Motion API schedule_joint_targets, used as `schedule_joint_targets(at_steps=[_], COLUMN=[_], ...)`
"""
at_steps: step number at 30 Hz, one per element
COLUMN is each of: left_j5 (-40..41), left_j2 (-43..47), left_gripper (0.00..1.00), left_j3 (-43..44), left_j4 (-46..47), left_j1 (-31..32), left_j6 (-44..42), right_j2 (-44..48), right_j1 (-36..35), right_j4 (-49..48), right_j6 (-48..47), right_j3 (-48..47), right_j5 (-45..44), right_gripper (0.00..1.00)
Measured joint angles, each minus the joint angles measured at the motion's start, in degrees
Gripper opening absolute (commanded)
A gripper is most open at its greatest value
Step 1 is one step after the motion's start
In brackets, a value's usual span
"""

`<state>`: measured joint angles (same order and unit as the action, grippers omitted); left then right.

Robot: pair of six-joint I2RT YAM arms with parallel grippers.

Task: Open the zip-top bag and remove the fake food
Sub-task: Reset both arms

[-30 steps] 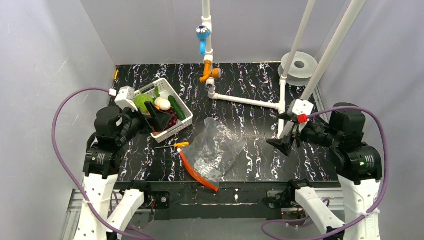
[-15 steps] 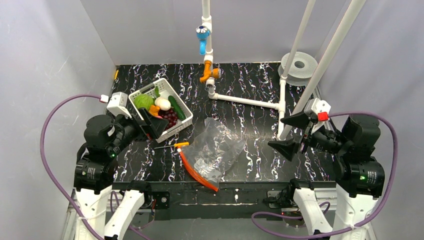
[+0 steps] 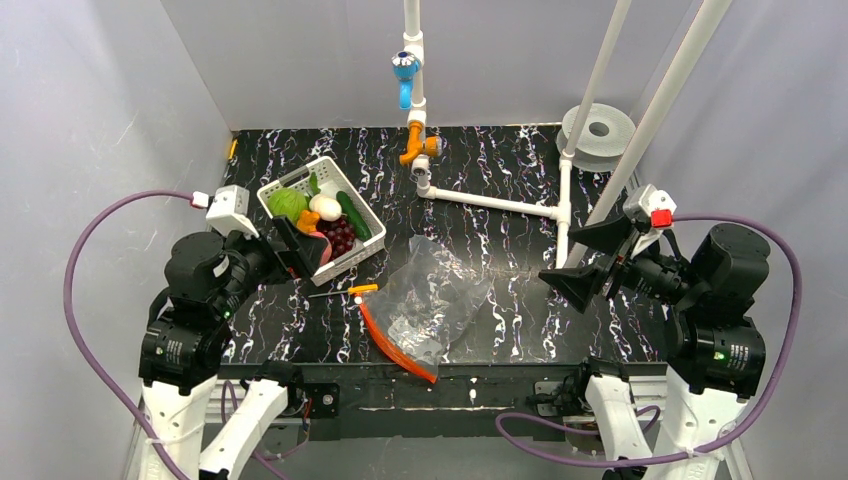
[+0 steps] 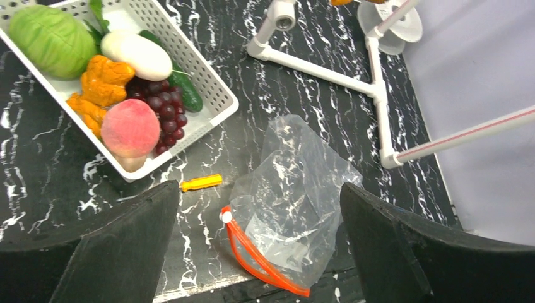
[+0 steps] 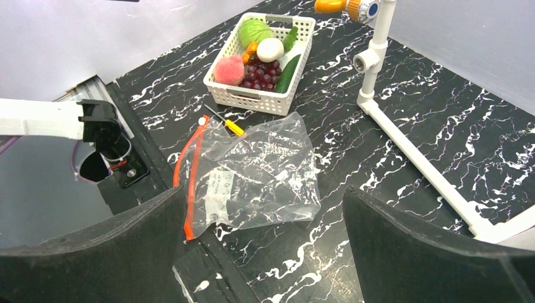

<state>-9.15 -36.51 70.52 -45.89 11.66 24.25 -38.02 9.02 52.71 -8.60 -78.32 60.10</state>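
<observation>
top external: zip-top bag (image 3: pixel 432 298) flat on black marbled table (image 3: pixel 500 170), grey walls (image 3: pixel 300 60)

Nothing written could be read in any view: no text, label, brand, number or sign. A faint patch of grey print (image 5: pixel 221 188) stood on the large clear crinkly plastic zip-top bag (image 5: pixel 265 170) with the orange-red zip strip, which lay on the black marbled desk (image 5: pixel 404 208). Its characters were too small and blurred to make out.

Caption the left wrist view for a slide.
Empty zip-top bag lies flat beside white basket holding the fake food.
</observation>
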Motion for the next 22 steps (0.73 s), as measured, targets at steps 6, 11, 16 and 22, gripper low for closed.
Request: schedule_joint_targets(at_steps=[6, 11, 16, 22], left_j5=[8.39, 12.22, 13.29, 14.08], left_j2=[2.03, 3.69, 4.35, 5.40], left_gripper=[1.00, 0.99, 0.99, 0.99], left_j3=[0.00, 0.15, -0.02, -1.62], left_j4=[-0.90, -1.70, -2.10, -2.21], left_j1=[1.53, 3.37, 4.28, 4.33], left_j6=[-1.22, -4.92, -7.80, -9.68], right_j2=[-0.04, -0.33, -0.35, -0.81], right_j1=[1.77, 3.82, 5.18, 6.25], right_j4=[-0.22, -0.20, -0.17, 0.22], right_j6=[0.68, 0.70, 0.68, -1.20], right_j3=[-0.02, -0.83, -1.38, -1.40], right_j5=[1.60, 4.13, 6.78, 10.71], right_gripper=[0.98, 0.98, 0.98, 0.98])
